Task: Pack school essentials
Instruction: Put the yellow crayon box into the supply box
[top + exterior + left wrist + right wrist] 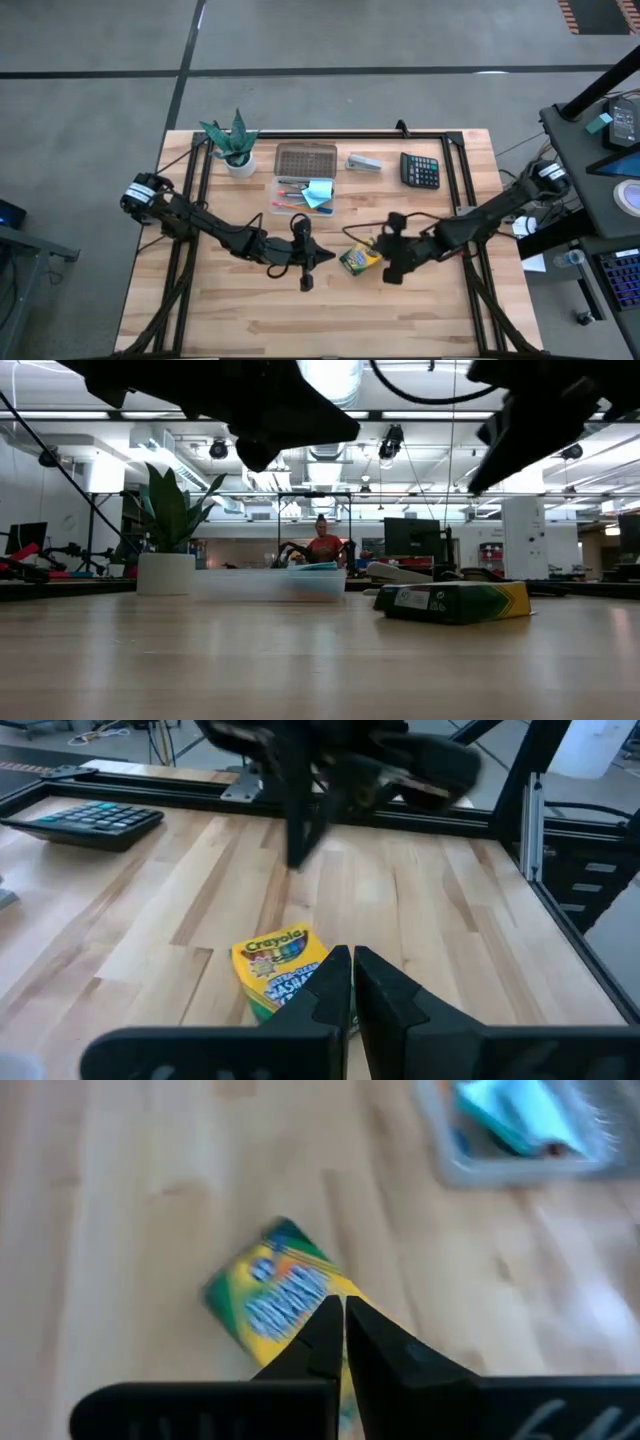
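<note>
Premises are presenting as an open-plan robotics lab or workshop. A concrete floor (90, 40) with painted lines is surrounding the wooden surface (300, 320), which is sitting inside a black metal frame (330, 133). Exposed ceiling ducting (330, 375) and strip lighting are running overhead. Monitors (410, 538) and equipment benches are lining the background, where a person (322, 546) is sitting.
</note>
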{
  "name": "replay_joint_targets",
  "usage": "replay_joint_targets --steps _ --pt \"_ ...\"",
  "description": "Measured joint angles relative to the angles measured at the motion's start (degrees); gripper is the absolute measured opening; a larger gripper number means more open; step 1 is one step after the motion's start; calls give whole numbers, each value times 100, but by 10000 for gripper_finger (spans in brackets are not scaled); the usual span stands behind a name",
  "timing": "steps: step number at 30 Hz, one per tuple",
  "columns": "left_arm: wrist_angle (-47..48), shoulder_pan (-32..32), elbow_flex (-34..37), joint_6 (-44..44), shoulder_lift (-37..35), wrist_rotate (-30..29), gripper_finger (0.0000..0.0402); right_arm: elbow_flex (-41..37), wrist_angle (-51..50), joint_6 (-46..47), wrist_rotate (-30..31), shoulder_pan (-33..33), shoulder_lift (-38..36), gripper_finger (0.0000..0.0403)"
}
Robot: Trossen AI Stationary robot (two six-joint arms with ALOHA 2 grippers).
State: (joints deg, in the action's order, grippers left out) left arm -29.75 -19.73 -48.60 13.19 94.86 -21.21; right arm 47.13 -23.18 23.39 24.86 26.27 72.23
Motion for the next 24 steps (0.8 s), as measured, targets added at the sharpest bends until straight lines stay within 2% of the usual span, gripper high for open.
replay_joint_targets --steps 6,11,17,22,24 --pt "51 11 -559 -9 492 224 0 -632 -337 860 382 -11 -458 9" --pt "876 4 -1209 -177 852 328 0 -1295 164 1468 364 -19 -323 9" --pt "1221 7 -1452 -181 824 305 0 -1769 1674 1660 168 -20 189 9" --pt "1418 11 -1440 -171 741 299 0 -1793 2882 1515 -4 -23 872 9" --pt "1666 11 -1438 -168 709 297 0 -1705 3645 1272 -254 -36 1220 8"
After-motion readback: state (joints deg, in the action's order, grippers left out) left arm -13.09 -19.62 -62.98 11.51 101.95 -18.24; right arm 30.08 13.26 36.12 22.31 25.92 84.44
